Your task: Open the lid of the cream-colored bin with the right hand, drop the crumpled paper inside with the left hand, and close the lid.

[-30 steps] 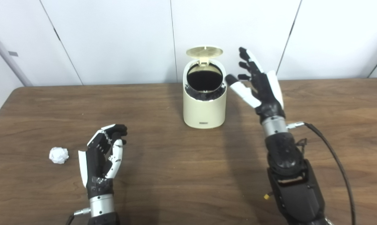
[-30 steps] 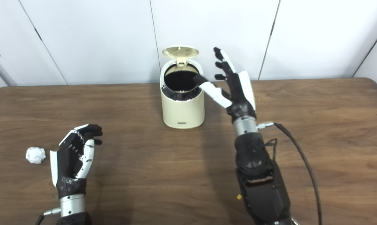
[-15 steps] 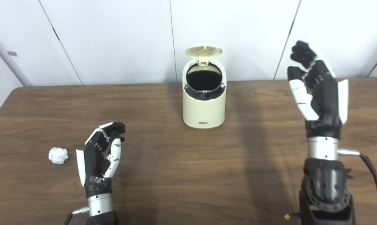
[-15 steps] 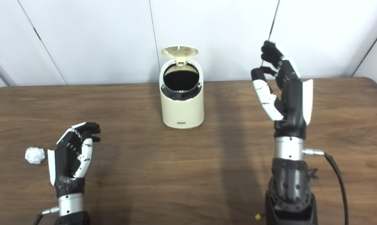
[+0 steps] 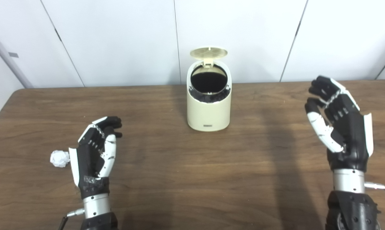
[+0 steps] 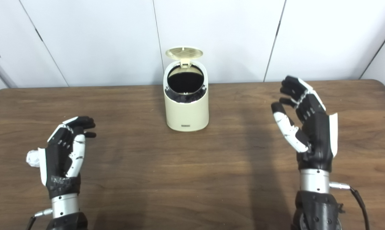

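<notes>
One brown wooden table [image 5: 192,179], white walls [image 5: 115,38]

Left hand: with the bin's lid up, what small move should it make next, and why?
Probably shift the left hand leftward over the small white crumpled paper ball and close on it. The cream-coloured cylindrical bin has its lid raised, the paper lies on the wooden table beside that open, empty hand, and the right hand is clear.

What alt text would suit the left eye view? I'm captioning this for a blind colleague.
A cream bin stands at the back of a wooden table with its lid flipped up. The left hand is open beside a crumpled paper, partly hiding it; the right hand is raised, open and empty, far right of the bin.
</notes>
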Controlling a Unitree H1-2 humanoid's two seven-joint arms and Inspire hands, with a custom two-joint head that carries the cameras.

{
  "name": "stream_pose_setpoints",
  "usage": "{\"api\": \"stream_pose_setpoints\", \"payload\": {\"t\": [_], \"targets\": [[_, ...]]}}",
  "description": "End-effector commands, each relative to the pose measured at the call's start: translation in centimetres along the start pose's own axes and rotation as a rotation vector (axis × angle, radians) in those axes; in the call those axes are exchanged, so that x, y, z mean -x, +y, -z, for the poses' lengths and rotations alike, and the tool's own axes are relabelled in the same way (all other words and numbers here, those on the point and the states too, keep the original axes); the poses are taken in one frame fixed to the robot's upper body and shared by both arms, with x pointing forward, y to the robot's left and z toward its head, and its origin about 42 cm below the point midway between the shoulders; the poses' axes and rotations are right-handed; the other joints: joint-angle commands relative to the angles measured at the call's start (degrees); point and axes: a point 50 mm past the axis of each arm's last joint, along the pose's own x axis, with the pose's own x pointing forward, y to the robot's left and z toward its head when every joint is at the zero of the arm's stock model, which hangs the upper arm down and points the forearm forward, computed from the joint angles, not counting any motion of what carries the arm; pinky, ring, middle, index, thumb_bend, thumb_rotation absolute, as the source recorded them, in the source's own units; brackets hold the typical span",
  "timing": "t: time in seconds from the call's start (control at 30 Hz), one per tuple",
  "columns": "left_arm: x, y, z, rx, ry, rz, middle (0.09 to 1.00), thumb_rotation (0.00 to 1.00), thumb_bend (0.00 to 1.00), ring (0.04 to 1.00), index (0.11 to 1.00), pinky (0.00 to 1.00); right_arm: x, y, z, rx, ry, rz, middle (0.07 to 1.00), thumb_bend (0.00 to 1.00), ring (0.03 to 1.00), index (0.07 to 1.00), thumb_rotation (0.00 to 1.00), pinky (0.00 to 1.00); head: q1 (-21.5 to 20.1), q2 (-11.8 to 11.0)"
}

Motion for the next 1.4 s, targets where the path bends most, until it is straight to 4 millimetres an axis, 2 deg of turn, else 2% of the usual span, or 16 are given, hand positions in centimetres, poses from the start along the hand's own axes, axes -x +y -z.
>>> {"api": "stream_pose_setpoints", "payload": {"t": [0.0,0.23,0.33,0.43,0.57,0.63,0.77,0.87,0.93,0.97,1.03,1.13,1.23,1.3,1.37], "targets": [[-0.7,-0.2,-1.4,0.030,-0.060,0.003,0.657,0.45,0.26,0.653,0.636,0.56,-0.5,0.0,-0.9,-0.021,-0.090,0.001,0.771,0.24,0.764,0.762,0.34,0.70,0.06,0.04],[-1.0,0.4,-2.4,0.040,-0.087,0.000,0.664,0.45,0.28,0.658,0.645,0.57,-0.1,-0.2,-1.0,-0.021,-0.078,0.012,0.782,0.24,0.775,0.778,0.38,0.71,1.36,0.04],[-1.1,1.3,-2.8,0.014,-0.099,-0.003,0.671,0.47,0.30,0.664,0.649,0.57,-0.1,0.0,-1.0,-0.040,-0.069,0.010,0.783,0.23,0.778,0.776,0.39,0.71,1.46,0.03],[-1.3,2.3,-3.4,-0.018,-0.105,-0.017,0.672,0.45,0.32,0.665,0.647,0.56,0.0,0.0,-0.8,-0.048,-0.063,0.007,0.790,0.22,0.787,0.781,0.36,0.73,2.68,0.00],[-2.0,4.4,-4.7,-0.118,-0.134,-0.030,0.664,0.42,0.34,0.649,0.641,0.54,0.2,-0.1,-0.3,-0.045,-0.054,0.007,0.793,0.23,0.789,0.781,0.34,0.73,3.48,0.00],[-2.5,5.6,-5.3,-0.194,-0.170,-0.032,0.658,0.39,0.40,0.637,0.635,0.54,0.4,0.0,-0.1,-0.037,-0.050,0.012,0.789,0.23,0.783,0.776,0.33,0.72,3.81,-0.04],[-3.7,7.7,-6.5,-0.338,-0.226,-0.015,0.653,0.41,0.44,0.627,0.633,0.52,0.4,0.1,0.4,-0.030,-0.049,0.013,0.792,0.23,0.788,0.781,0.32,0.73,4.34,-0.17],[-4.6,9.2,-8.0,-0.534,-0.269,-0.023,0.613,0.43,0.51,0.580,0.602,0.45,0.4,0.2,0.7,-0.038,-0.054,0.014,0.790,0.24,0.787,0.775,0.33,0.72,4.53,-0.36],[-5.1,10.0,-8.8,-0.697,-0.234,-0.041,0.590,0.45,0.68,0.538,0.581,0.38,0.4,0.1,0.8,-0.043,-0.045,0.013,0.799,0.24,0.797,0.780,0.32,0.73,4.60,-0.50],[-5.3,10.5,-9.1,-0.789,-0.217,-0.045,0.577,0.45,0.84,0.519,0.572,0.35,0.3,0.1,0.9,-0.044,-0.041,0.013,0.801,0.24,0.800,0.781,0.32,0.74,4.62,-0.51],[-5.6,11.3,-9.6,-0.953,-0.198,-0.040,0.567,0.45,0.96,0.504,0.565,0.32,0.3,-0.1,1.0,-0.040,-0.038,0.015,0.803,0.24,0.803,0.781,0.32,0.74,4.76,-0.57],[-5.8,12.0,-9.8,-1.109,-0.177,-0.015,0.549,0.46,1.00,0.467,0.558,0.26,0.2,-0.4,1.0,-0.034,-0.039,0.019,0.799,0.24,0.798,0.779,0.32,0.74,5.15,-0.67],[-5.7,11.9,-9.8,-1.196,-0.149,0.001,0.592,0.46,1.00,0.497,0.565,0.22,0.1,-0.6,1.0,-0.034,-0.039,0.022,0.796,0.23,0.793,0.775,0.32,0.73,5.73,-0.59],[-5.6,11.6,-9.8,-1.228,-0.121,0.005,0.632,0.47,1.00,0.539,0.584,0.17,0.0,-0.8,1.0,-0.036,-0.037,0.024,0.795,0.24,0.791,0.770,0.33,0.73,6.51,-0.70],[-5.5,11.1,-9.8,-1.256,-0.081,0.015,0.697,0.46,1.00,0.647,0.655,0.05,0.0,-1.0,1.0,-0.041,-0.036,0.024,0.790,0.23,0.788,0.767,0.33,0.73,8.15,-0.86]]}}
